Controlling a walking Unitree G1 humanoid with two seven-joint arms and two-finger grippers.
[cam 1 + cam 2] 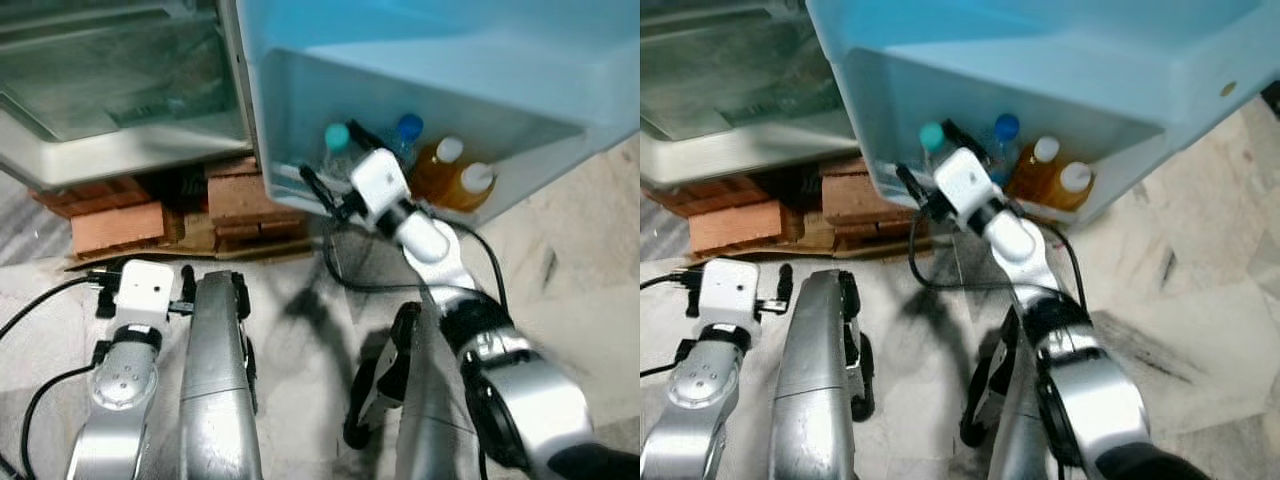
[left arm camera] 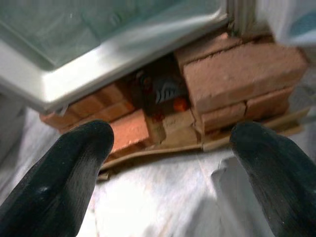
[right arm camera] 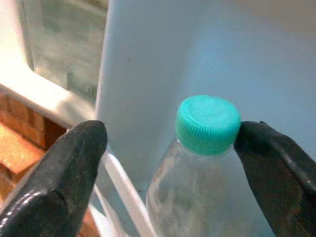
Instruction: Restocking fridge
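A: Looking through the head cameras, what is the right arm doing?

B: Reaching into the door shelf of the pale blue fridge door. The right gripper is sitting at the teal-capped bottle, which is standing at the shelf's left end. A blue-capped bottle is standing just beside it, then two orange bottles with white caps.

A: And the left gripper?

B: Hanging low over the pale floor, near the bricks under the fridge.

A: What is the left wrist view showing?

B: Its two fingers are standing wide apart, released, holding nothing. Beyond them the bricks are lying on cardboard below the fridge's white edge.

A: And the right wrist view?

B: The teal cap is sitting between the fingers. One finger is touching the cap's side; the other is standing clear of it, so the claw is spread, not clenched on the bottle
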